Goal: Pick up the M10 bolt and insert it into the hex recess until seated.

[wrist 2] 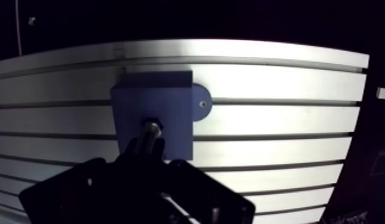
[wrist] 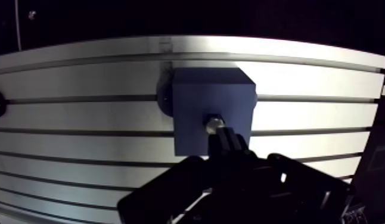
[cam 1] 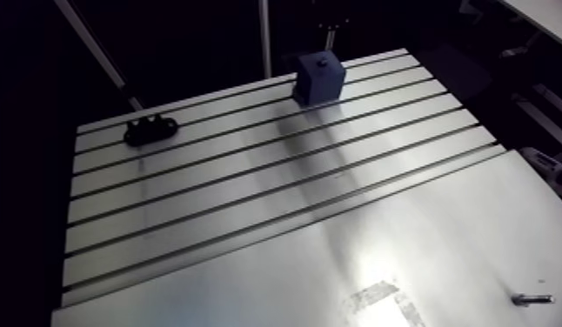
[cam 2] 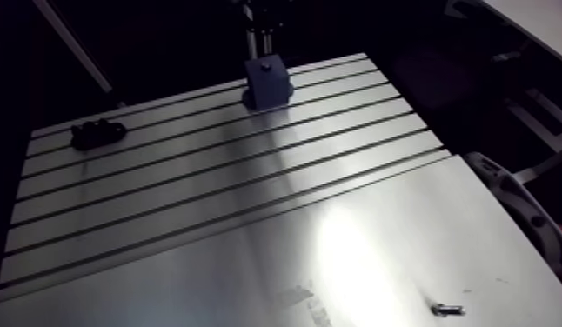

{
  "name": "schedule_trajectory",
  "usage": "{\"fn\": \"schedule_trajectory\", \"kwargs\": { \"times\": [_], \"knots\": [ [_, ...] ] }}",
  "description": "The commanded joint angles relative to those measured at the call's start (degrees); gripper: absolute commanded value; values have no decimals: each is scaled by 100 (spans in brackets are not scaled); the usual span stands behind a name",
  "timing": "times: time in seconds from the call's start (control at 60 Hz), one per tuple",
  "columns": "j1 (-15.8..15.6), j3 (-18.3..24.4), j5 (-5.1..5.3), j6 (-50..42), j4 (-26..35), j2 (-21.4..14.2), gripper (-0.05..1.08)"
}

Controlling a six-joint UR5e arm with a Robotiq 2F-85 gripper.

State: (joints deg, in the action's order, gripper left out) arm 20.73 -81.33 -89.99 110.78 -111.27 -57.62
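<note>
We see one bolt [cam 1: 532, 299] lying on its side on the plain part of the surface [cam 1: 250, 287], toward the near right corner. It is well apart from the blue block [cam 1: 318, 78], which stands on the slotted part at the far side.

In the wrist view the gripper [wrist: 223, 142] hangs just over that block. A small bright metal end [wrist: 214, 124] shows at the middle of the block's face, touching a dark narrow shape that runs back to the gripper. We cannot tell whether that shape is a held shank or part of the gripper itself. So we cannot tell how far the gripper is closed or whether it has hold of anything. We cannot make out the hex recess itself either.

We judge the bolt to be steel: stiff, dense for its size, smooth, and apt to roll on bare metal. We would take it across the shank, leaving the head free so that its flats can line up with the recess.
</note>
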Motion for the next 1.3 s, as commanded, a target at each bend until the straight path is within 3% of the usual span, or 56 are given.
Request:
{"fn": "schedule_trajectory", "kwargs": {
  "times": [0.017, 1.3],
  "knots": [
    [10, -96, 4, -8, -110, 20, 108],
    [10, -106, 13, 9, -128, 99, 108]
  ]
}}
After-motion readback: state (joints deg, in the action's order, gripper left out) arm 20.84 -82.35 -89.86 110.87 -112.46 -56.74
